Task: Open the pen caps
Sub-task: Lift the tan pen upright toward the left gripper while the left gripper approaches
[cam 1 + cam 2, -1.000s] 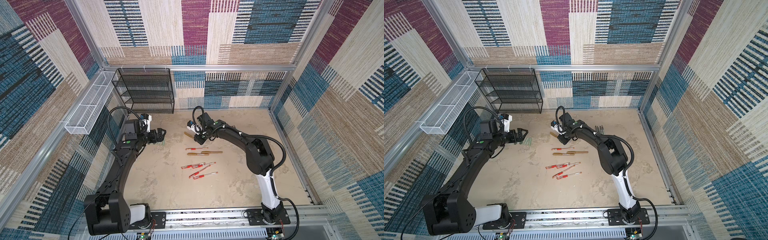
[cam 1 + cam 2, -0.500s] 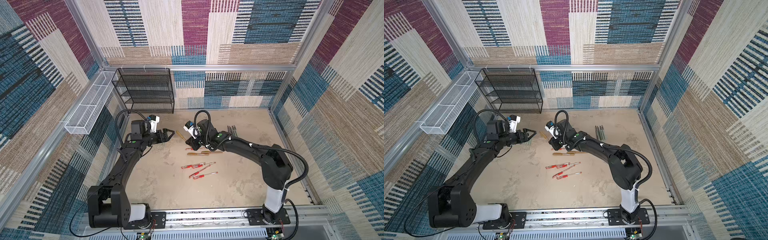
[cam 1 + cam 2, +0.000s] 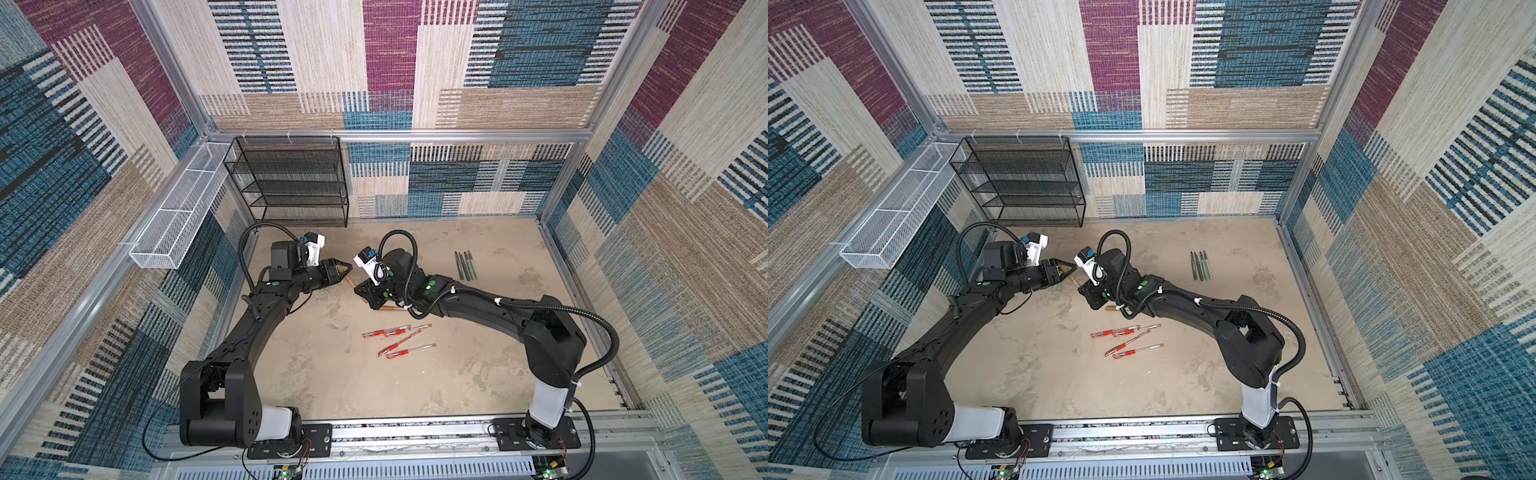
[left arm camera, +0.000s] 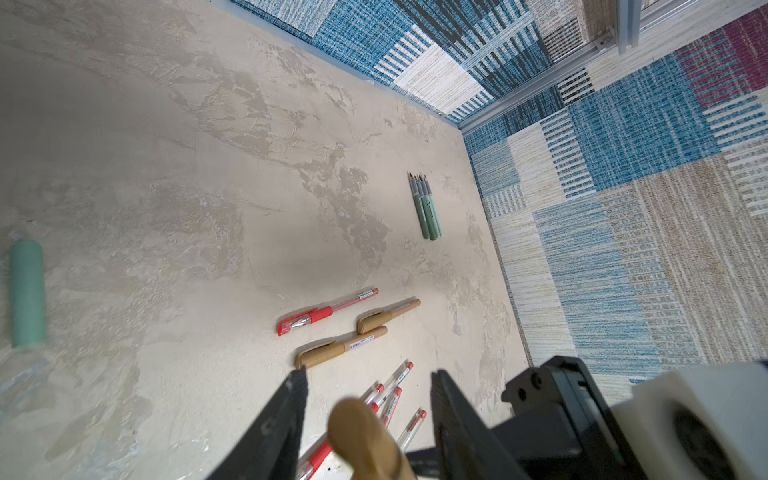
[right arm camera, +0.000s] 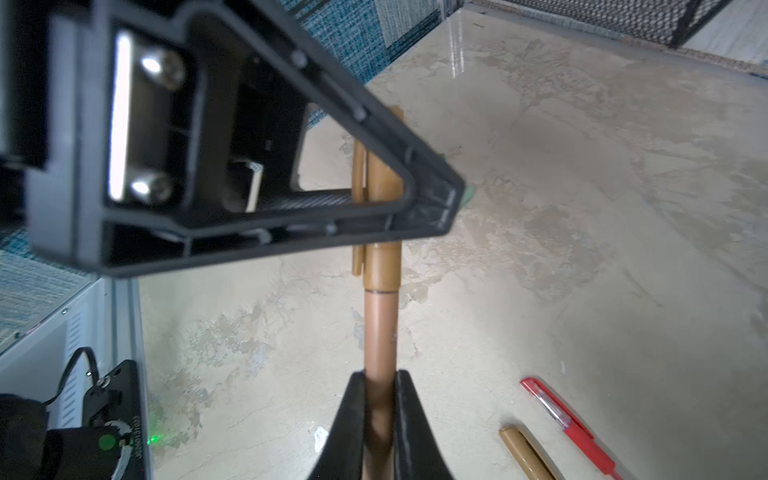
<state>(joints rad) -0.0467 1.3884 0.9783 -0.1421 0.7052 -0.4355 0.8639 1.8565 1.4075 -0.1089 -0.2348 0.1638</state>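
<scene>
Right wrist view: right gripper (image 5: 379, 378) clenched on tan plastic pen barrel (image 5: 379, 328), lower centre. Left wrist view: left gripper (image 4: 368, 376) jaws apart, straddling stubby gold cap (image 4: 361, 432), bottom centre. Step: grasping cap. Next: clamp, pull straight along barrel.

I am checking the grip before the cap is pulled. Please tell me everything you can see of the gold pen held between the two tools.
The gold pen is a slim matte tan tube, plastic by its look, with its cap still on and a flat clip. The right tool pinches its barrel and holds it above the table. Its cap end lies between the open jaws of the left tool, gaps on both sides.
</scene>
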